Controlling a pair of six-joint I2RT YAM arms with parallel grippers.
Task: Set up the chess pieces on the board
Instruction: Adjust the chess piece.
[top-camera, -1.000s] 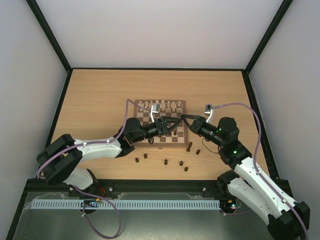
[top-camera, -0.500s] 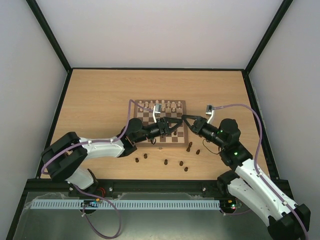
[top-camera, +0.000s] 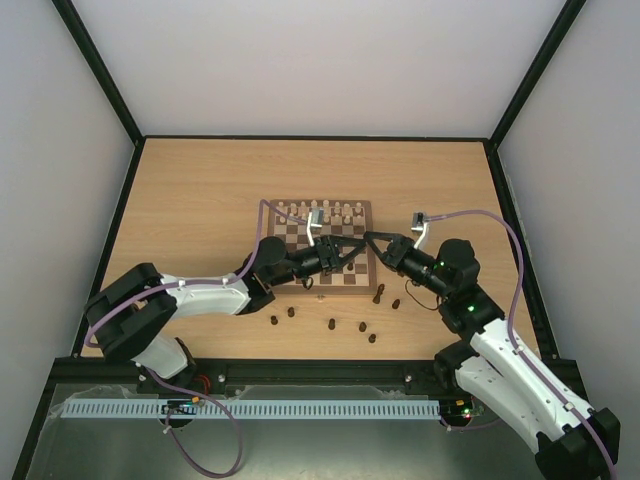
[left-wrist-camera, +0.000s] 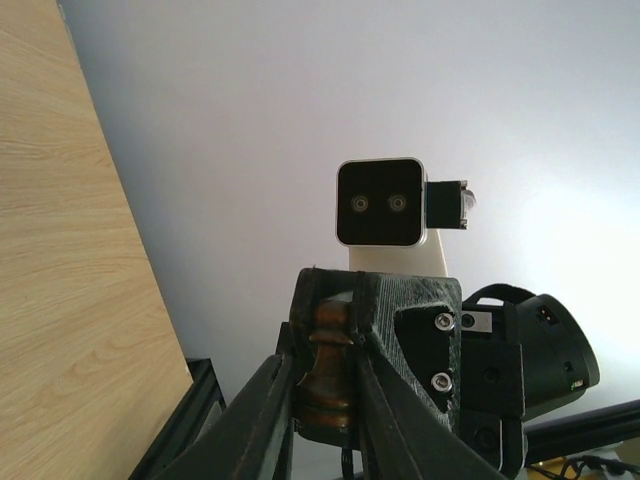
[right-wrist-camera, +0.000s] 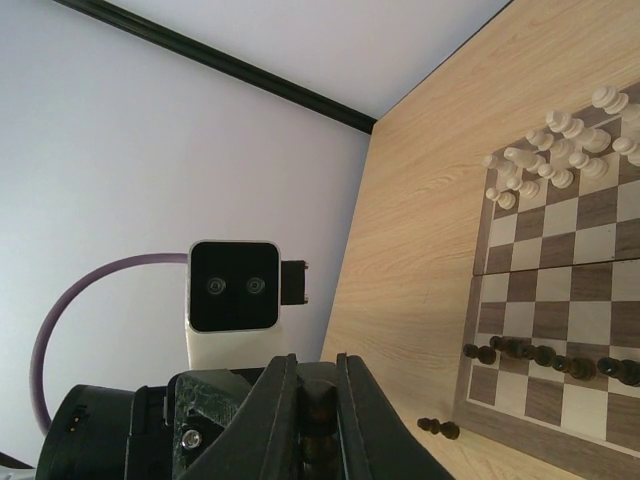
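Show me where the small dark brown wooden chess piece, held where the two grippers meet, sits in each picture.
Top external: too small to see, near the checkered wooden board's right edge.
Left wrist: bottom centre, the chess piece.
Right wrist: bottom centre, shadowed.
Shared landmark: pale wooden tabletop.
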